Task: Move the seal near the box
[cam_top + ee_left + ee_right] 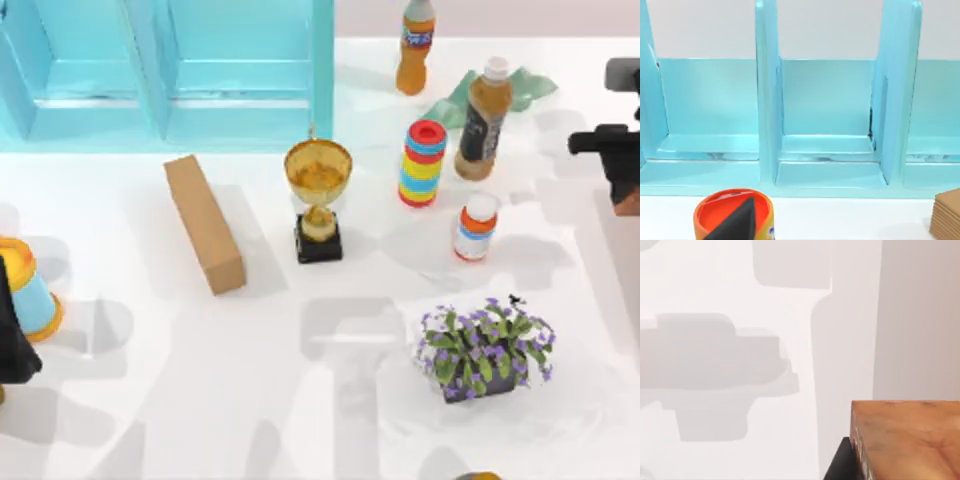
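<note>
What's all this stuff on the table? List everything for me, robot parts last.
box: 1, tan-brown, left of centre, lying flat.
trophy: 1, gold on a black base, centre, right of the box.
cabinet: 1, light blue, back left.
ring stack: 1, multicoloured, right of the trophy.
bottles: 3; orange one at the back, dark-labelled one back right, small white-capped one in front of it.
green cloth: 1, behind the dark-labelled bottle.
flower pot: 1, purple blooms, front right.
cup: 1, orange and blue, left edge.
seal: 1, reddish-brown, at the right gripper.
left gripper: black, left edge.
right gripper: black, right edge.
</note>
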Tool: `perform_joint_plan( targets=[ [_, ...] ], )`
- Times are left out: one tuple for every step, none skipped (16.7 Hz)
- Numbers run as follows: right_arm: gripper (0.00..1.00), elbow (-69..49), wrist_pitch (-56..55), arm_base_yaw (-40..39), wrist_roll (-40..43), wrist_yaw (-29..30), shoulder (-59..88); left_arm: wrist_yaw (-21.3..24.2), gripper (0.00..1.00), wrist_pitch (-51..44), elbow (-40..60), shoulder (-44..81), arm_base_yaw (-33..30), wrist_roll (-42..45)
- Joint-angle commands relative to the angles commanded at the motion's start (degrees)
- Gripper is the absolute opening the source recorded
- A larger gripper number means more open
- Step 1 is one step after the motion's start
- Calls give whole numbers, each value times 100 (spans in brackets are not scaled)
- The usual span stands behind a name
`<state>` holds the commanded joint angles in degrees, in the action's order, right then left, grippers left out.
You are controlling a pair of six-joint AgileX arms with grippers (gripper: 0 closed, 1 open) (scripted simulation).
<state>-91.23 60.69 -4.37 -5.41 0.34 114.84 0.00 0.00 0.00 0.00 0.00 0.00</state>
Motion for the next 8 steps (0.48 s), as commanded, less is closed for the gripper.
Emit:
perform_joint_plan(
  targets=[
    [30,0,0,0,0,0,0,0,100,0,0,0,0,0],
    [38,0,0,0,0,0,0,0,100,0,0,0,0,0],
    [45,0,0,0,0,0,0,0,100,0,0,0,0,0],
    [53,0,0,0,0,0,0,0,100,0,0,0,0,0],
    [60,0,0,0,0,0,0,0,100,0,0,0,0,0],
    [68,0,0,0,0,0,0,0,100,0,0,0,0,0],
    [75,0,0,0,0,0,0,0,100,0,0,0,0,0],
    [83,0,0,0,0,0,0,0,100,0,0,0,0,0]
  ],
)
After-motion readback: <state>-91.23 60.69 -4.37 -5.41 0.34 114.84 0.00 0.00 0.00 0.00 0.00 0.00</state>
